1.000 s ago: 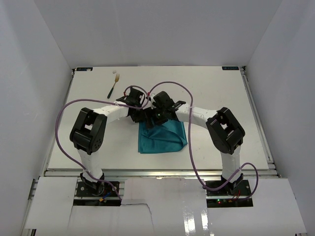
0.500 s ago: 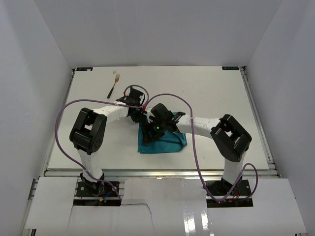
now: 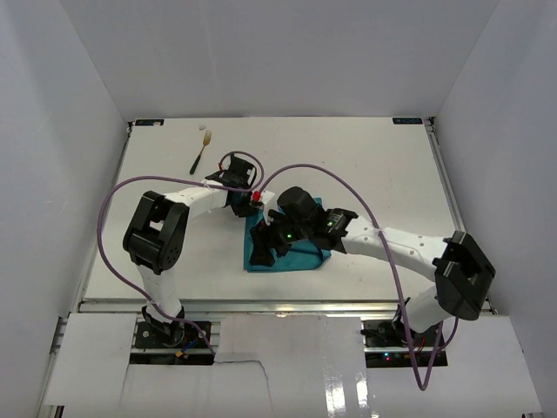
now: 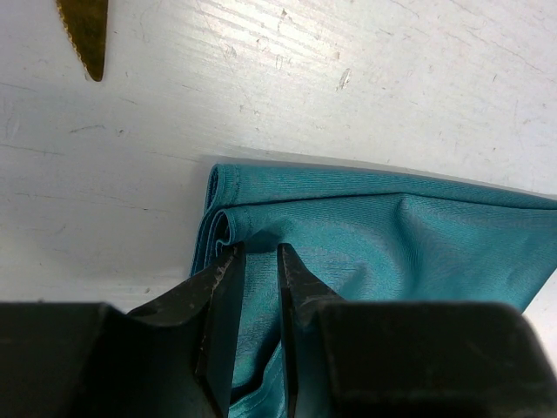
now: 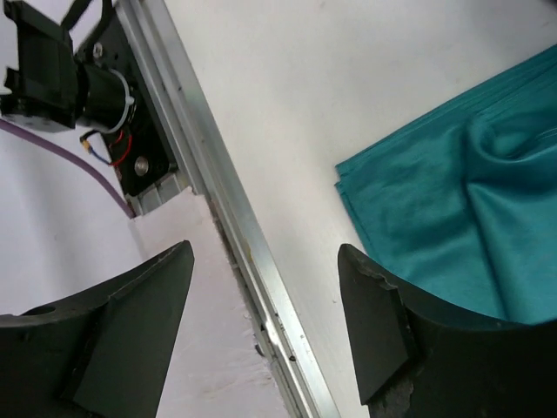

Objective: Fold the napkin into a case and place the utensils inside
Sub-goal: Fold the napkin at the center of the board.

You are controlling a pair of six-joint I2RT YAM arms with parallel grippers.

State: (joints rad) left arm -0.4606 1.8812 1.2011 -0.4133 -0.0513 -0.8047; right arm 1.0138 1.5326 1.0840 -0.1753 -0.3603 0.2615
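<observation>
The teal napkin [image 3: 300, 255] lies folded on the white table, mid-front. My left gripper [image 3: 252, 205] is at its far-left corner; in the left wrist view the gripper [image 4: 259, 251] is shut on a fold of the napkin [image 4: 392, 235] near its layered edge. My right gripper [image 3: 264, 248] hovers over the napkin's near-left part. In its wrist view the right gripper [image 5: 265, 252] is wide open and empty, the napkin's corner [image 5: 452, 200] to its right. The fork [image 3: 200, 153] lies at the back left. The knife's gold blade tip [image 4: 84, 35] shows beyond the napkin; the rest is out of view.
The aluminium rail [image 5: 218, 218] of the table's near edge runs under my right gripper, with the left arm's base [image 5: 78, 83] beyond. Purple cables [image 3: 300, 170] loop above both arms. A small white object [image 3: 202, 127] lies at the back left edge.
My right arm has swung from the napkin's far edge toward the near-left, stretching out low over the cloth. The napkin looks unchanged in size and shape. My left gripper has stayed in place.
</observation>
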